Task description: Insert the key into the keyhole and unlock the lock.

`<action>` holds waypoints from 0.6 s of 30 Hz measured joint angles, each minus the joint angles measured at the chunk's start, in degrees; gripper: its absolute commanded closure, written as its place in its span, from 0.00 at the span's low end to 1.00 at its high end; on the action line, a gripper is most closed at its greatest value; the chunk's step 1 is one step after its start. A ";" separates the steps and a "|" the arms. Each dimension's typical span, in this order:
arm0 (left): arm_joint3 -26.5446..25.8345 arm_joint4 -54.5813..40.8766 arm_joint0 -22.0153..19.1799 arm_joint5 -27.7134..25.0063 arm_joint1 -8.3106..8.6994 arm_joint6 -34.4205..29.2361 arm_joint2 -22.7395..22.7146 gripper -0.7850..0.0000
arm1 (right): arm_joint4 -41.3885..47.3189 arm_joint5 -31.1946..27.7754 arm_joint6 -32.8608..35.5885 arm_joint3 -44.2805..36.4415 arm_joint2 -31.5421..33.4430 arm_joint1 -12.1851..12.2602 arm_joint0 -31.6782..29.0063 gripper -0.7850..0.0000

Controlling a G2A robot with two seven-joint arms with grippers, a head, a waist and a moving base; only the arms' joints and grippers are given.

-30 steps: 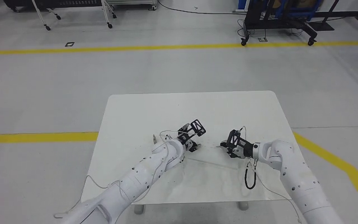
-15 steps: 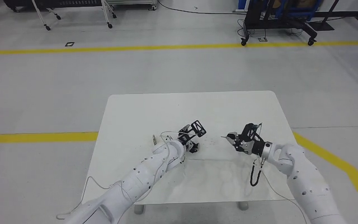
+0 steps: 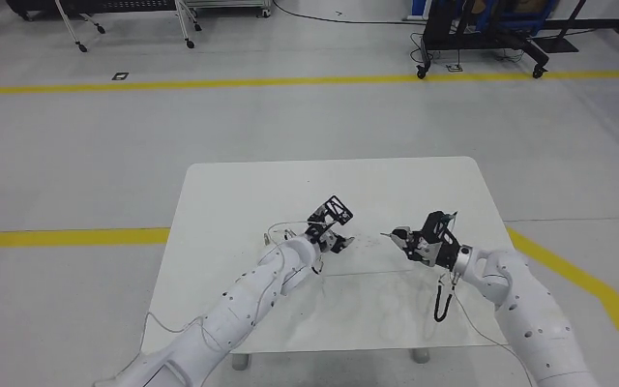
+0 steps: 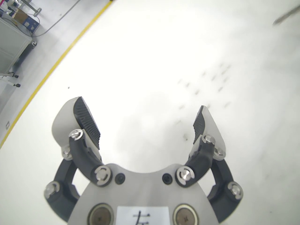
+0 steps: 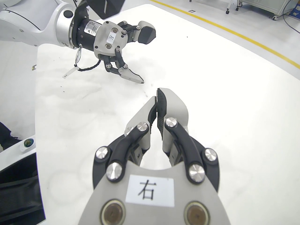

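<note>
L end effector (image 4: 140, 106) wide open, R end effector (image 5: 156, 98) fingers pressed together, tips facing

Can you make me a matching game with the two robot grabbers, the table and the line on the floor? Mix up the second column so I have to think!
Column one:
1. left gripper
2. right gripper
3. table
4. floor line

Column two:
A. yellow
B. shut, fingers pressed together
C. white
D. open, fingers spread apart with nothing between them

Right pairs: 1-D, 2-B, 3-C, 4-A.
</note>
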 measured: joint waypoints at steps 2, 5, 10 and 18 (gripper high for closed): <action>-3.27 -3.90 2.17 -4.56 1.56 4.07 -4.96 0.00 | 3.03 1.10 1.33 1.24 -1.51 -0.41 1.46 1.00; -7.44 -10.76 5.43 -13.65 3.87 7.35 -13.00 0.00 | 9.33 2.56 3.00 2.91 -3.80 -1.15 3.43 1.00; -7.06 -35.38 8.63 -39.15 5.77 8.40 -22.61 0.00 | 25.39 0.64 6.94 5.60 -6.33 -1.91 5.90 1.00; -7.18 -30.34 8.59 -33.92 5.68 8.43 -21.57 0.00 | 31.55 -0.84 10.70 6.21 -7.06 -1.85 6.68 1.00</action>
